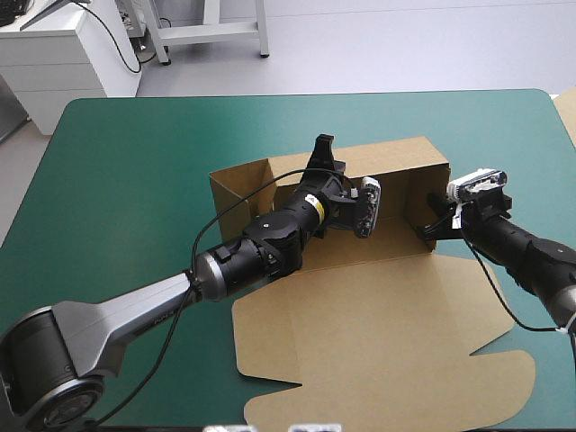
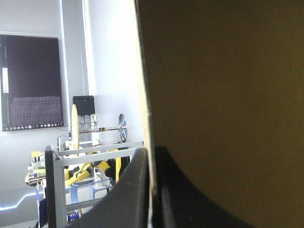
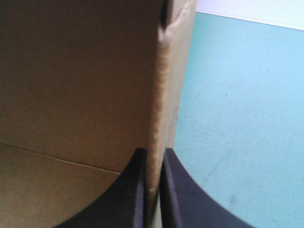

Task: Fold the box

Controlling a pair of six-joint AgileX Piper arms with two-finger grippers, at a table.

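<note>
One brown box (image 1: 378, 333), walls raised, lid flat, is clamped by two pincers: left pincer (image 2: 151, 151) at its far wall, right pincer (image 3: 153, 153) at its right-hand wall.

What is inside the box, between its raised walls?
Only bare brown floor shows inside the box. The left gripper pinches the far wall, the right gripper the right wall. The left arm covers part of the floor.
</note>
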